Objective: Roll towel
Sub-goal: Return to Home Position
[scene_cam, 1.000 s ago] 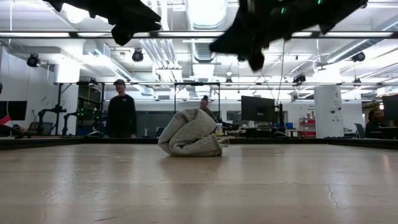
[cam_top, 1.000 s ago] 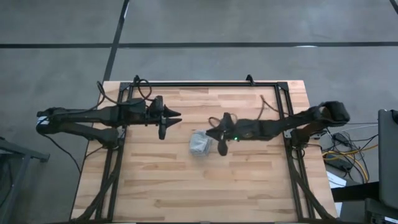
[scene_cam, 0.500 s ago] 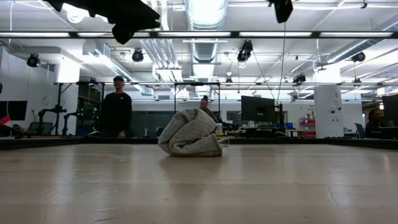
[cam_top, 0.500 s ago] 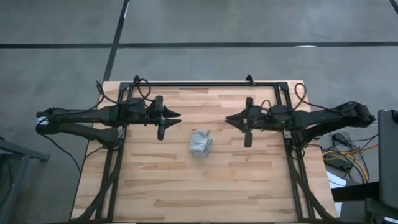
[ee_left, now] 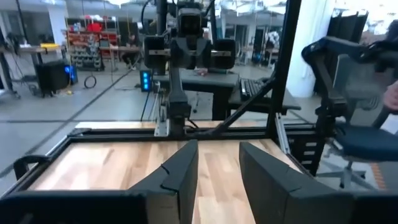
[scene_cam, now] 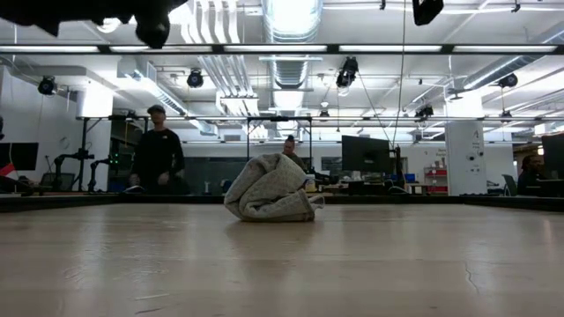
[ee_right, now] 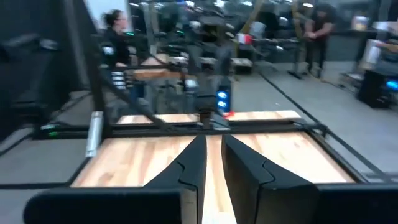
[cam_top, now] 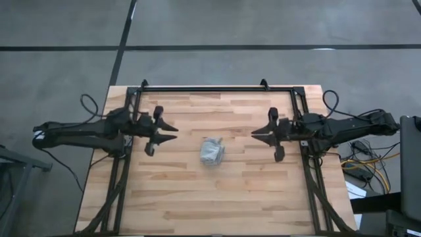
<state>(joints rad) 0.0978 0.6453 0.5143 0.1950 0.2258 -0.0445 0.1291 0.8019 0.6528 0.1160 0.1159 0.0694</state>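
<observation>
Grey towel (cam_top: pixel 211 151) untouched, left hand (cam_top: pixel 175 131), right hand (cam_top: pixel 255 133) both empty, slightly parted

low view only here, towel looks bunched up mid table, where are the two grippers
observer: The left gripper hangs over the left part of the table, apart from the towel.
operator: and the right one
observer: The right gripper is over the right part, also clear of the towel.
operator: open or shut
observer: Left part open, right nearly shut: each wrist view shows bare wood between the fingers, and the right gap is narrower.
</observation>
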